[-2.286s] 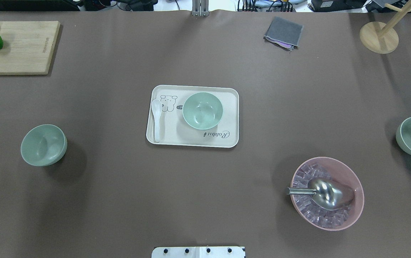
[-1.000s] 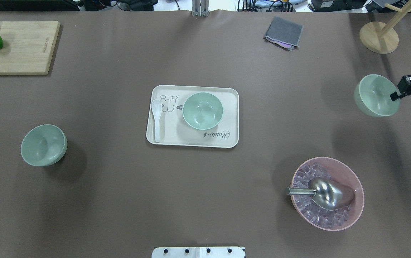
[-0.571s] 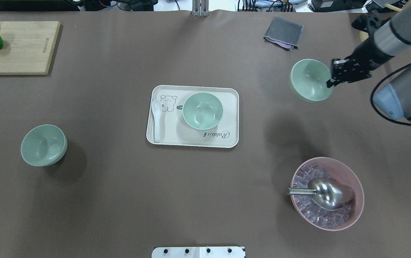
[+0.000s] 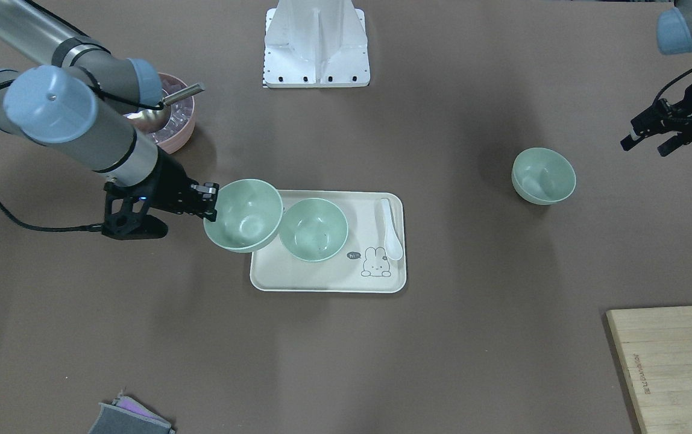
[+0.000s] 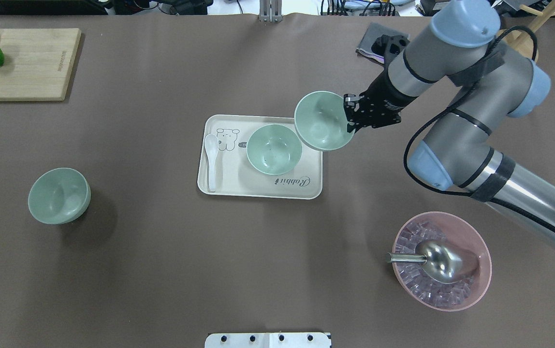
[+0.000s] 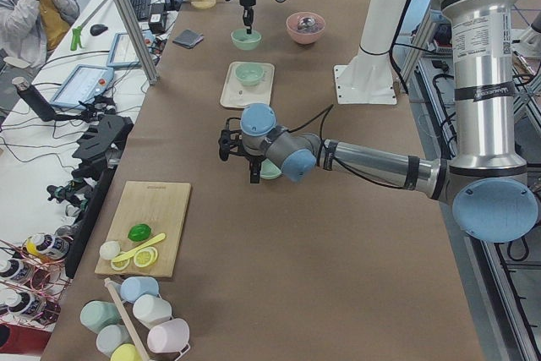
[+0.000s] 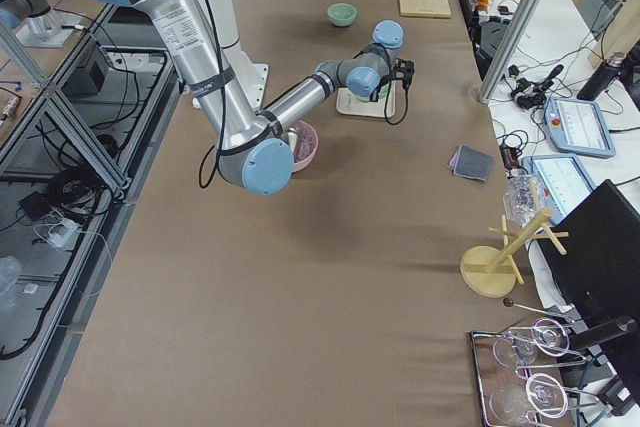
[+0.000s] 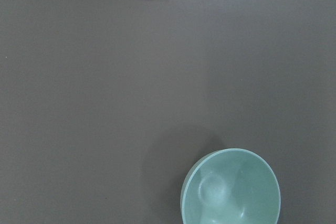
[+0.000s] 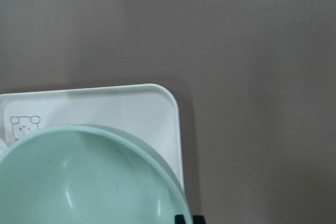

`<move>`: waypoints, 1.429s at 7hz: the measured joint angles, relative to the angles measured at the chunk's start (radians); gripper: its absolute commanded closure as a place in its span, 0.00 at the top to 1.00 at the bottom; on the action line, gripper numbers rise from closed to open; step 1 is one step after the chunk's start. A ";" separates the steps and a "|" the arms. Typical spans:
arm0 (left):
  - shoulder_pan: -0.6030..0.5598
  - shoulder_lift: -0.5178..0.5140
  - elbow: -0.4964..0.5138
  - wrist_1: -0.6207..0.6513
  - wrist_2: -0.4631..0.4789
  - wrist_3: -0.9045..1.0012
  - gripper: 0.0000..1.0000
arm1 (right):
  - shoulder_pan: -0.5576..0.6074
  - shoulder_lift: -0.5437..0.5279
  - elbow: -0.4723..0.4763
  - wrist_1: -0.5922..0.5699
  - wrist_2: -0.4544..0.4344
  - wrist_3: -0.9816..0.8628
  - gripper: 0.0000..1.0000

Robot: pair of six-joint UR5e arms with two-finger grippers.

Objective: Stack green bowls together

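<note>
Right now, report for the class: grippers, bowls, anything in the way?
Right gripper shut on held bowl, aloft at tray edge, beside tray bowl. Left gripper open, apart from third bowl. Spoon on tray, beyond tray bowl, apart.

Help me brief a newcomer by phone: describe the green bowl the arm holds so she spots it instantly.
Start at the cream tray mid-table. Over its corner on the robot's right hangs the held bowl, pinched at the rim by the right gripper. The tray bowl and the lone bowl on the robot's left match it but rest flat; only this one is lifted.
</note>
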 measured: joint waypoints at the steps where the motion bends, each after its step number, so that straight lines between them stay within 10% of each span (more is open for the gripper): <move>1: 0.045 -0.009 0.003 -0.015 0.044 -0.040 0.98 | -0.041 0.037 -0.015 -0.009 -0.045 0.028 0.00; 7: 0.076 -0.012 0.007 -0.050 0.071 -0.078 0.98 | -0.121 0.153 -0.147 -0.003 -0.124 0.107 0.00; 8: 0.077 -0.010 0.009 -0.050 0.071 -0.077 0.98 | -0.123 0.154 -0.152 -0.002 -0.124 0.109 0.88; 10: 0.115 -0.006 0.027 -0.053 0.093 -0.079 0.97 | -0.124 0.167 -0.163 -0.002 -0.125 0.113 1.00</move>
